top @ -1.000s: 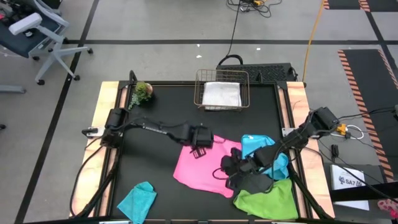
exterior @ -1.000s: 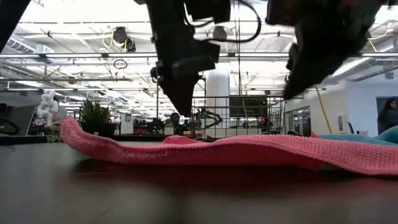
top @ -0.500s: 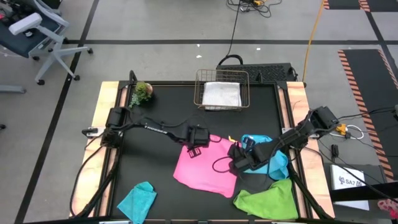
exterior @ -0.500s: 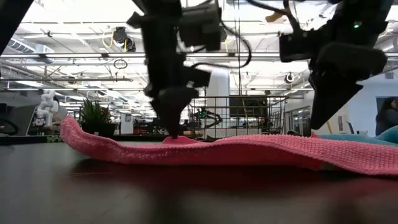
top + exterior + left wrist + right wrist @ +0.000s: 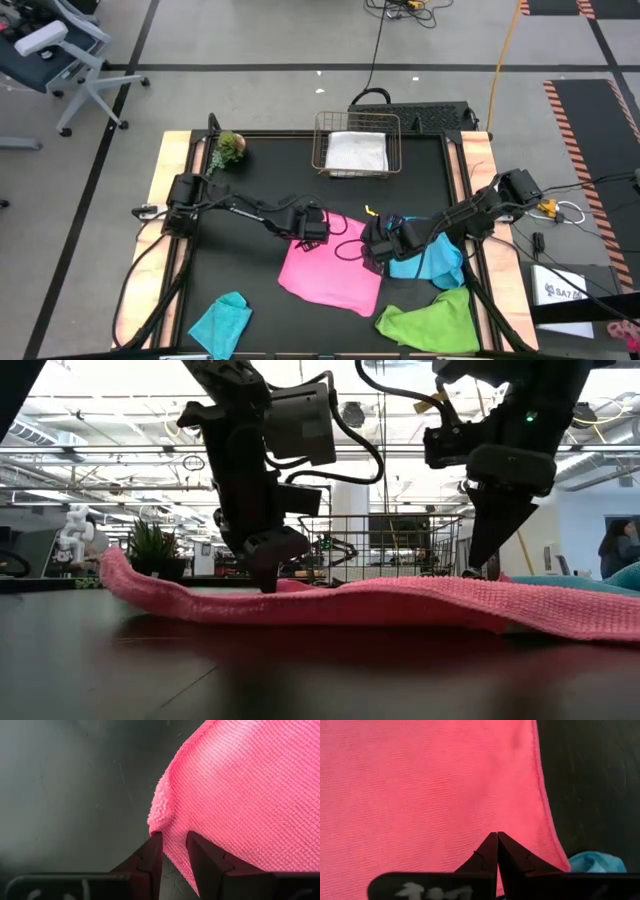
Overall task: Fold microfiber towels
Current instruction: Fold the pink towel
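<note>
1. The hot pink towel (image 5: 335, 268) lies spread on the dark worktop (image 5: 250, 260) near its middle, a little toward the front edge.
2. The left gripper (image 5: 172, 851) is down at the far left corner of the pink towel. Its jaws stand a little apart with the bunched corner of the cloth between them, not yet pinching that corner.
3. In the low view the left gripper (image 5: 265, 565) reaches down to the raised edge of the pink towel (image 5: 400, 603), and its tip meets the cloth.
4. The right gripper (image 5: 497, 847) is over the far right part of the pink towel, close to that side's edge. Its jaws are closed tip to tip; whether any cloth is caught between them cannot be told.
5. In the low view the right gripper (image 5: 480, 555) points downward just above the far edge of the towel.
6. The sky blue towel (image 5: 432, 258) lies crumpled just to the right of the pink one, partly under the right arm.
7. The lime green towel (image 5: 432, 320) lies at the front right of the worktop, touching the blue one.
8. The teal towel (image 5: 222, 322) lies folded over at the front left, well apart from the others.
9. The white towel (image 5: 356, 152) rests in a wire basket (image 5: 322, 140) at the back of the worktop.
10. A small green plant (image 5: 229, 148) stands at the back left corner.
</note>
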Tool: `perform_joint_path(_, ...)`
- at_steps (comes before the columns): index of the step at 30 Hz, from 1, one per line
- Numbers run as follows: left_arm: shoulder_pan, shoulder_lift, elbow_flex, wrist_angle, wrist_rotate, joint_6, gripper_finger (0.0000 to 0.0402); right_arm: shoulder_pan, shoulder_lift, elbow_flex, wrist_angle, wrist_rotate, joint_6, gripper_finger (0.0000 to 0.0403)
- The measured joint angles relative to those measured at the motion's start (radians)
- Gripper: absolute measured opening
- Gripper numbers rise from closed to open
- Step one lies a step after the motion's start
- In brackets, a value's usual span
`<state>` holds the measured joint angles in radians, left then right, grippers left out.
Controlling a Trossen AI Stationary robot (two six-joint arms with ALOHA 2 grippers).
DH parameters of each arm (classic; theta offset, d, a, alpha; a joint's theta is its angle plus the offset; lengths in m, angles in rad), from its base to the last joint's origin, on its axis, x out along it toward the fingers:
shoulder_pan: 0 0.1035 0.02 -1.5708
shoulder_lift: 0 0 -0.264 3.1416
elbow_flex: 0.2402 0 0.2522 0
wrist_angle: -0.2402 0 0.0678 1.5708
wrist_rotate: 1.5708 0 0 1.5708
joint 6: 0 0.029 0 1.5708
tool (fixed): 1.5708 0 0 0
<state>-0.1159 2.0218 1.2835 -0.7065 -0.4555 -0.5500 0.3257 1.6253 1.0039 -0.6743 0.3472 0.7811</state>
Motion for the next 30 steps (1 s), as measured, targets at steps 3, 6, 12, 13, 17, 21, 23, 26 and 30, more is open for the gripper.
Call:
perform_joint_path(3,-0.025,0.001,0.000,-0.030,0.027,-0.026,0.0097,-0.016,0.000,-0.014,0.031,0.025,-0.039,0.0000)
perform_joint_path(6,-0.063,0.000,0.001,-0.094,0.055,-0.077,0.0097,-0.032,0.000,-0.055,0.096,0.022,-0.069,0.0000)
perform_joint_path(12,-0.141,-0.003,-0.001,-0.240,0.070,-0.204,0.0097,-0.053,0.000,-0.185,0.298,0.015,-0.094,0.0000)
perform_joint_path(13,-0.150,-0.003,-0.002,-0.249,0.070,-0.225,0.0097,-0.057,0.000,-0.207,0.337,0.020,-0.095,0.0000)
perform_joint_path(17,-0.168,-0.003,-0.003,-0.249,0.041,-0.274,0.0097,-0.076,-0.005,-0.269,0.473,0.028,-0.159,0.0000)
perform_joint_path(21,-0.160,-0.003,0.001,-0.261,0.027,-0.306,0.0097,-0.099,-0.015,-0.280,0.574,-0.034,-0.233,0.0000)
perform_joint_path(23,-0.152,0.000,0.017,-0.307,0.027,-0.329,0.0097,-0.106,-0.034,-0.281,0.632,-0.120,-0.252,0.0000)
perform_joint_path(26,-0.141,-0.003,0.048,-0.358,0.035,-0.349,0.0097,-0.110,-0.087,-0.278,0.665,-0.202,-0.269,0.0000)
perform_joint_path(30,-0.125,-0.045,0.068,-0.348,0.032,-0.352,0.0097,-0.111,-0.150,-0.280,0.622,-0.195,-0.282,0.0000)
